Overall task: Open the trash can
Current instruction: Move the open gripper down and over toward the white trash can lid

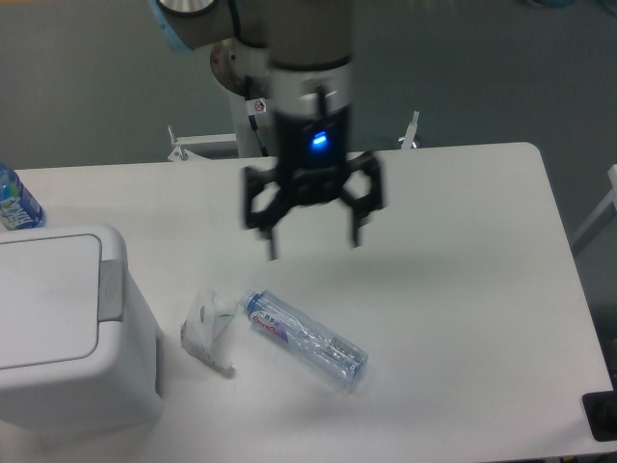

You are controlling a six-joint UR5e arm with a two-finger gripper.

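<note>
The trash can is a large white boxy bin at the left front of the table. Its flat white lid is down, with a grey push tab on its right edge. My gripper hangs above the middle of the table, to the right of the can and well apart from it. Its two black fingers are spread wide and hold nothing. It looks slightly blurred.
A clear plastic bottle lies on its side below the gripper. A crumpled white wrapper lies between bottle and can. Another bottle shows at the far left edge. The white table ends at right and front.
</note>
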